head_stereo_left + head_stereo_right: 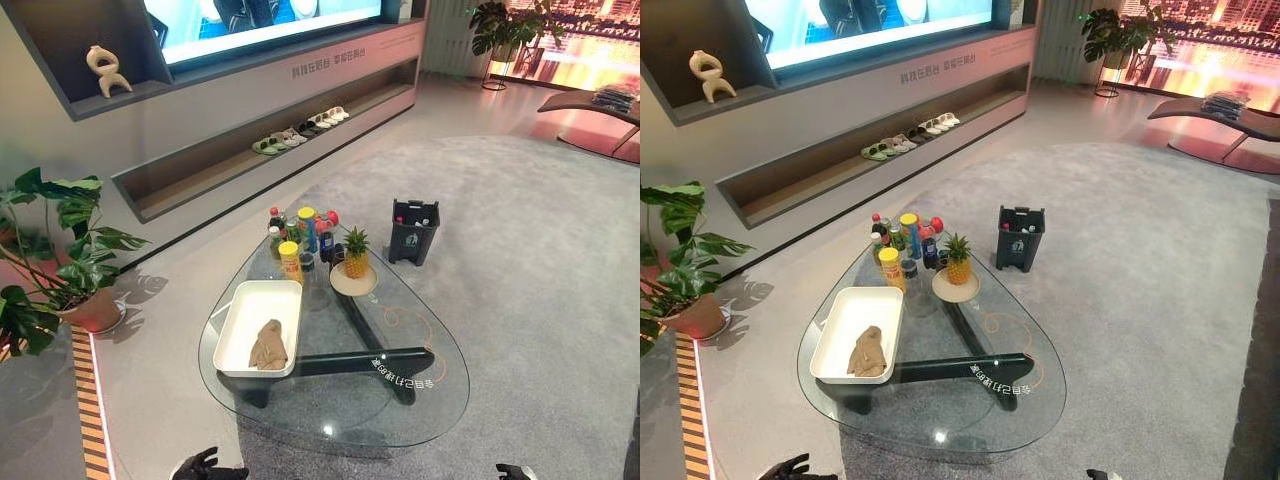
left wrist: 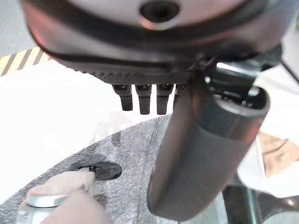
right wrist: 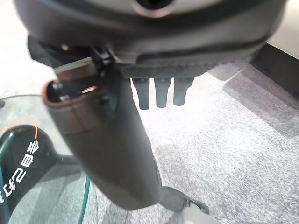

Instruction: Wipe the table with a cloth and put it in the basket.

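A crumpled brown cloth (image 1: 268, 345) lies inside the white rectangular basket (image 1: 232, 320) on the left part of the glass table (image 1: 400, 400). The cloth (image 2: 278, 151) also appears past my left thumb in the left wrist view. My left hand (image 1: 205, 465) hangs low in front of the table's near left edge, open and holding nothing. My right hand (image 1: 515, 472) is low at the near right, off the table. In the right wrist view, this hand (image 3: 117, 154) has straight fingers and is empty above grey carpet.
Several bottles (image 1: 300, 235) and a pineapple on a plate (image 1: 355, 255) crowd the table's far end. A dark bin (image 1: 413, 230) stands on the carpet beyond. A potted plant (image 1: 60, 270) and a yellow-black floor strip (image 1: 90, 410) are at the left.
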Robot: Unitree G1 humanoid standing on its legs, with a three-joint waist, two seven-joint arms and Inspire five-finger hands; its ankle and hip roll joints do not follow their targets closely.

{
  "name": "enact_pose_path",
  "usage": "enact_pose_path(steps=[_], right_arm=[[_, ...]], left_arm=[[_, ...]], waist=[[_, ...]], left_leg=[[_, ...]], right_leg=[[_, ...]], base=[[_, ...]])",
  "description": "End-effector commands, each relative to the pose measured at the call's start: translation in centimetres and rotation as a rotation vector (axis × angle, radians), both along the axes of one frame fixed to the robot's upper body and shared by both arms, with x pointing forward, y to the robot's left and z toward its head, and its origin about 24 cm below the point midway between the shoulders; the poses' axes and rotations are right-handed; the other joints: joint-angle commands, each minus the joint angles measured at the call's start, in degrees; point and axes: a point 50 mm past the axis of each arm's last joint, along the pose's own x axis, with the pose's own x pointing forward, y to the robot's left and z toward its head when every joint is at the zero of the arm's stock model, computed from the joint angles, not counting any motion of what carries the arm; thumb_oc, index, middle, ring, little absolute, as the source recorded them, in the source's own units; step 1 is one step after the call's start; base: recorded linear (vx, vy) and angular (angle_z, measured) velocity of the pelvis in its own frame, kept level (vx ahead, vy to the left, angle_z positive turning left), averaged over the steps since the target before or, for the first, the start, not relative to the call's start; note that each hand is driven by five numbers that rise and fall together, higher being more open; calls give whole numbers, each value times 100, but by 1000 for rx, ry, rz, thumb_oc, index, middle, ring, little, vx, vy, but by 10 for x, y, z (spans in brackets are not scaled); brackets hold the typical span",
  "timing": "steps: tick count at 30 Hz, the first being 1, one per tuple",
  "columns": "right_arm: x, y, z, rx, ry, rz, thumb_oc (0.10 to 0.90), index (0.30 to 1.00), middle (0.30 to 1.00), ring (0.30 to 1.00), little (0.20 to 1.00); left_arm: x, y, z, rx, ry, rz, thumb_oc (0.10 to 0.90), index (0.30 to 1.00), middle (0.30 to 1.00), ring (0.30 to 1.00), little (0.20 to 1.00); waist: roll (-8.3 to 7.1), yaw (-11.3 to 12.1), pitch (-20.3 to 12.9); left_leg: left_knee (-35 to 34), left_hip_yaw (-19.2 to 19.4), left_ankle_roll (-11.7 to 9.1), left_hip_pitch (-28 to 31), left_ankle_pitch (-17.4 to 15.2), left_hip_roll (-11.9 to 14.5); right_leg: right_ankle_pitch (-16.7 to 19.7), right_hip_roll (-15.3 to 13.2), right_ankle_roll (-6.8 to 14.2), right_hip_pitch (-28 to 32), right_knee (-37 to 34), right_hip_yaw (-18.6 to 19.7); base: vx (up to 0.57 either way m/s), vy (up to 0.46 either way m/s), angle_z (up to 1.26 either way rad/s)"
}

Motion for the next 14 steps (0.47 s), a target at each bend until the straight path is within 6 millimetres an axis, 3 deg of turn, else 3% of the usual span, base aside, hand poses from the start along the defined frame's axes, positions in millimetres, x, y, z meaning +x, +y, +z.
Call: enact_pose_path(steps=[1,14], right_arm=[[22,-3,5,-9,15,49,800,900,900,900,900],[17,2,2,34,69,67,800,900,900,900,900]], left_arm=[[30,9,10,54,-52,-53,800,900,900,900,900],[33,0,7,37,-33,-129,800,900,900,900,900]], waist=[[-64,85,193],[-45,69,226]], left_leg=[[79,260,214,255,-479,-414],[59,263,211,324,-505,-377]], right_leg=[[-216,175,-75,40,368,-71],[-234,151,-67,82,370,-67]], base=[[43,-5,-8],[56,-4,-1]])
